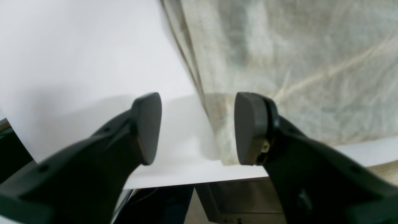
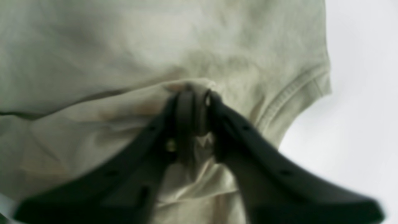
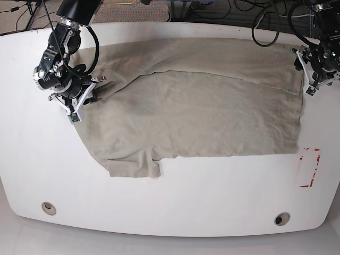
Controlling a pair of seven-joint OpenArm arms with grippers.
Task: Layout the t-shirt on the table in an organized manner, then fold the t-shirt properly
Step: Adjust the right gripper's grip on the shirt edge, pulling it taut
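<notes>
Black fingers (image 1: 149,127) of the left tool (image 1: 198,128) fill the foreground of the left wrist view, spread wide with nothing between them. Just past them the shirt (image 1: 279,68) ends in a hemmed corner, and that corner lies flat on the white table (image 1: 77,62) near its edge. One finger stands over bare table, the other over or just beside the cloth; whether it touches is unclear.

Right wrist view: the right tool (image 2: 194,102) has its fingers pressed together on a raised fold of the shirt (image 2: 124,46), pinching the cloth so that it puckers at the tips. A hemmed sleeve opening lies just beside the tool, with bare table (image 2: 367,93) past it.

From the base view the shirt (image 3: 212,106) lies spread over the far half of the table (image 3: 159,202), mostly flat with light creases. One sleeve points toward the near edge. The right tool (image 3: 79,101) sits at the shirt's end on that view's left, the left tool (image 3: 313,79) at the straight hem on its right. A red rectangle mark (image 3: 309,167) lies on the table just beyond the hem's near corner. Two grey grommets (image 3: 49,207) sit near the front edge, well apart from the shirt. Cables (image 3: 265,21) run beyond the far edge.
</notes>
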